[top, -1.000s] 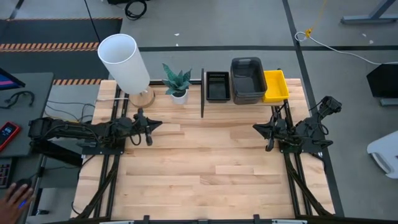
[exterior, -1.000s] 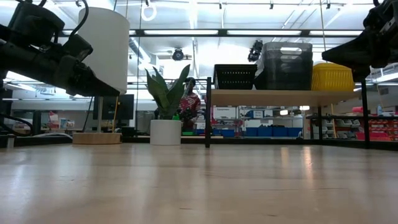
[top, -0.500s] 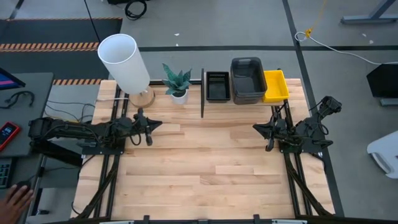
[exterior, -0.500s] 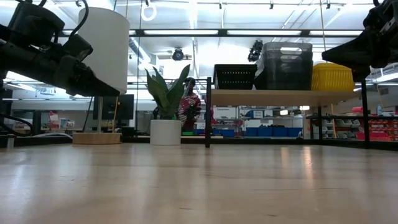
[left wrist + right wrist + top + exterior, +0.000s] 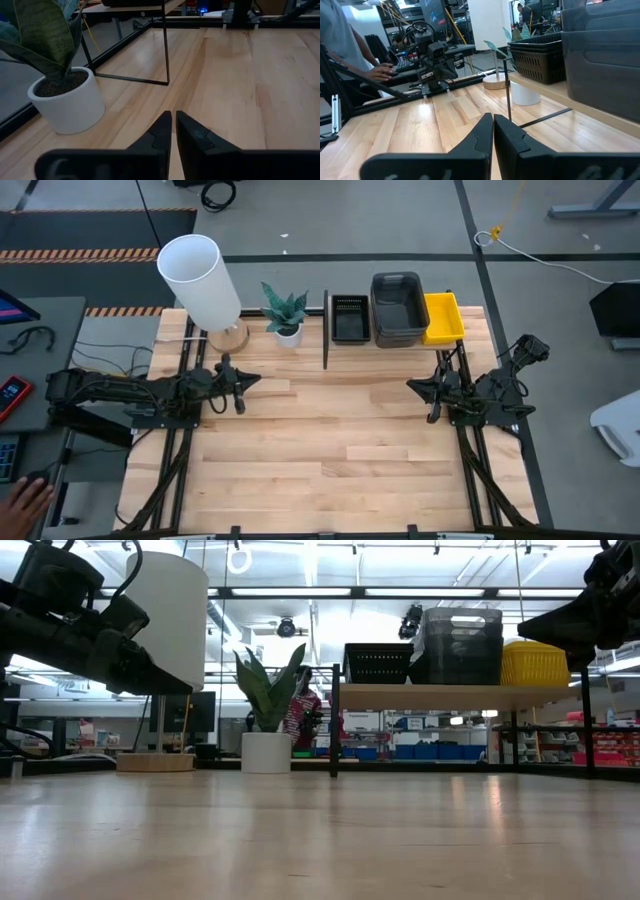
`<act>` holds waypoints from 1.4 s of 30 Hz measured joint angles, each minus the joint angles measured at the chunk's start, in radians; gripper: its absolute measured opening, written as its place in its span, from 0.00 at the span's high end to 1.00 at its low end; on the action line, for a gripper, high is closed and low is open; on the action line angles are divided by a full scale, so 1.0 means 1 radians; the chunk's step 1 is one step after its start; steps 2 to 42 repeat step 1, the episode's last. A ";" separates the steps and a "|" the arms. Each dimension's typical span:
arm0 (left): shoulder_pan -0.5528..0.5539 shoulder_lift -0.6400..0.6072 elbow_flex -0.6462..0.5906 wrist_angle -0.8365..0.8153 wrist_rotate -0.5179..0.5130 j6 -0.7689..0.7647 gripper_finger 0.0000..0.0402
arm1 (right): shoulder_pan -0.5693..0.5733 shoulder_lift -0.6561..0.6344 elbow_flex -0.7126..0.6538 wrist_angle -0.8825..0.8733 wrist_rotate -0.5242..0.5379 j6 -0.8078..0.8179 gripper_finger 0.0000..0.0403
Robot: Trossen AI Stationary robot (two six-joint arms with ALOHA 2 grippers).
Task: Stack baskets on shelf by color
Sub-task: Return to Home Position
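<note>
One broad light-wood tabletop carries everything, with a dark arm at each side edge, well apart from the goods along the far edge. Next in size, a tall white cylindrical lamp on a round wooden base stands at the far left corner. The raised light-wood shelf on black metal uprights runs side to side along the far edge, right of centre.

On it three lots of baskets sit side by side, mouths up, each long axis pointing from near edge to far edge, crosswise to the board. The smoky dark grey rounded trays are in the middle and stand tallest. The bright yellow plastic trays are just beside them at the right end, and the black mesh-walled trays are at the left end.

A green-leaved plant in a white pot stands between lamp and shelf, just beside the shelf's left upright.

The left gripper hovers over the table's left side, pointing toward the centre, its fingers together but for a thin slit and holding nothing. The right gripper faces it from the right side, fingers likewise together and empty.
</note>
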State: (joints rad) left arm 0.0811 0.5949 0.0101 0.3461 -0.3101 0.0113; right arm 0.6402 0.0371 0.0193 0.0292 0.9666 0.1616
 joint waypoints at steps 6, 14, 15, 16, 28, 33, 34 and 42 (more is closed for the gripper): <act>0.000 0.000 0.000 0.000 0.000 0.000 0.92 | 0.000 0.000 0.000 0.000 0.000 0.000 0.95; 0.000 0.000 0.000 0.000 0.000 0.000 0.92 | 0.000 0.000 0.000 0.000 0.000 0.000 0.95; 0.000 0.000 0.000 0.000 0.000 0.000 0.92 | 0.000 0.000 0.000 0.000 0.000 0.000 0.95; 0.000 0.000 0.000 0.000 0.000 0.000 0.92 | 0.000 0.000 0.000 0.000 0.000 0.000 0.95; 0.000 0.000 0.000 0.000 0.000 0.000 0.92 | 0.000 0.000 0.000 0.000 0.000 0.000 0.95; 0.000 0.000 0.000 0.000 0.000 0.000 0.92 | 0.000 0.000 0.000 0.000 0.000 0.000 0.95; 0.000 0.000 0.000 0.000 0.000 0.000 0.92 | 0.000 0.000 0.000 0.000 0.000 0.000 0.95; 0.000 0.000 0.000 0.000 0.000 0.000 0.92 | 0.000 0.000 0.000 0.000 0.000 0.000 0.95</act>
